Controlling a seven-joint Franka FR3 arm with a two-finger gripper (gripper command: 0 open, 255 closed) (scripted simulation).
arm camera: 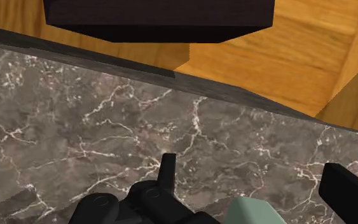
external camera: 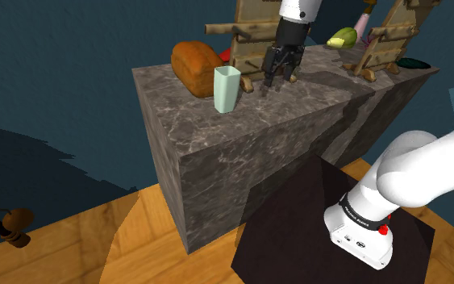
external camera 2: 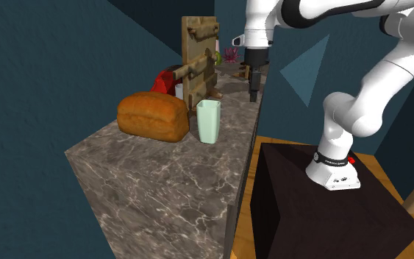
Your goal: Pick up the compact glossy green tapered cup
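The pale green tapered cup (external camera: pixel 227 87) (external camera 2: pixel 209 120) stands upright on the dark marble counter (external camera: pixel 217 139) (external camera 2: pixel 161 176), just in front of a bread loaf. My black gripper (external camera: pixel 276 82) (external camera 2: pixel 254 91) hangs fingers-down a little above the counter, beside the cup on the shoulder view's right, not touching it. In the wrist view the fingers stand wide apart around the gripper's midpoint (arm camera: pixel 252 167). A corner of the cup (arm camera: pixel 255 212) shows low between them, over the veined counter (arm camera: pixel 75 114). The gripper is open and holds nothing.
A brown bread loaf (external camera: pixel 197 66) (external camera 2: pixel 152 115) lies behind the cup. A wooden rack (external camera: pixel 253 32) (external camera 2: pixel 200 51) stands behind the gripper, a red object (external camera 2: pixel 165 79) beyond it. A yellow-green fruit (external camera: pixel 342 36) lies farther along. The dark stand (external camera: pixel 330 218) (external camera 2: pixel 323 206) stands apart from the counter's edge, over wooden floor.
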